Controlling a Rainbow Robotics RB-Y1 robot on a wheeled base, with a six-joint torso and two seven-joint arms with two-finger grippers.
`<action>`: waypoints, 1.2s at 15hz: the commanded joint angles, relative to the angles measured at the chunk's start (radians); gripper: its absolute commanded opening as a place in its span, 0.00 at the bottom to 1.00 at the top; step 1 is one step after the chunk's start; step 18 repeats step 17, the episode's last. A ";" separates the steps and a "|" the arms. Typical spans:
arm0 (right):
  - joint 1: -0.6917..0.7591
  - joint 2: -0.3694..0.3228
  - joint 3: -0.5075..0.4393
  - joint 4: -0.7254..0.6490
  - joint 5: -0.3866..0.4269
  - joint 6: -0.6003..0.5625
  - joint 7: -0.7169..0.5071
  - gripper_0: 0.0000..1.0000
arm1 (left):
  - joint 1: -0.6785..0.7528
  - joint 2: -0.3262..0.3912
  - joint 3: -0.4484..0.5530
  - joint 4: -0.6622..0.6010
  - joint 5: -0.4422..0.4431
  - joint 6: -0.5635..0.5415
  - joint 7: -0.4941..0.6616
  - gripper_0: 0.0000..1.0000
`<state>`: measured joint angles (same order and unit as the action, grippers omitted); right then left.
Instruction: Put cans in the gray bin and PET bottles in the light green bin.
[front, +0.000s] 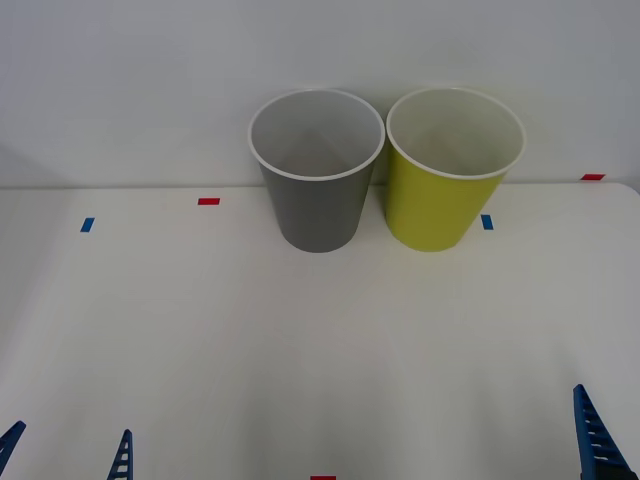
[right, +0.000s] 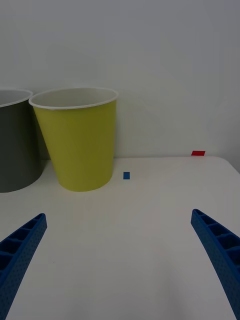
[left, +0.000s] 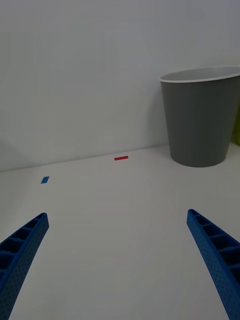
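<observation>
Bins first: gray bin (front: 317, 170) and light green bin (front: 455, 168) stand upright side by side at the far edge of the white table (front: 300, 350), against the wall, rims nearly touching, gray on my left, green on my right. No can or bottle lies on the tabletop; I cannot tell whether one sits deep in a bin.

Left gripper (left: 120, 260) raised at the near-left edge, fingers spread wide, holding nothing; from it the gray bin lies ahead and off toward the midline. Right gripper (right: 120, 260) raised at the near-right edge, also spread and empty; the green bin lies ahead and inward of it.

Judgement: left arm is nearer gray, right arm nearer green. With no item to hand, nothing needs picking; both arms wait.
</observation>
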<state>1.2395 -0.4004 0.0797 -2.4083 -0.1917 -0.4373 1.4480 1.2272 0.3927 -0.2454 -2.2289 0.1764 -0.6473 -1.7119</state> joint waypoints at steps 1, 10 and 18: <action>0.000 0.000 0.000 0.000 0.000 0.000 0.000 1.00 | 0.000 0.000 0.000 0.000 0.000 0.000 0.000 0.95; 0.000 0.000 0.000 0.000 0.000 0.000 0.000 1.00 | 0.000 0.000 0.000 0.000 0.000 0.000 0.000 0.95; 0.000 0.000 0.000 0.000 0.000 0.000 0.000 1.00 | 0.000 0.000 0.000 0.000 0.000 0.000 0.000 0.95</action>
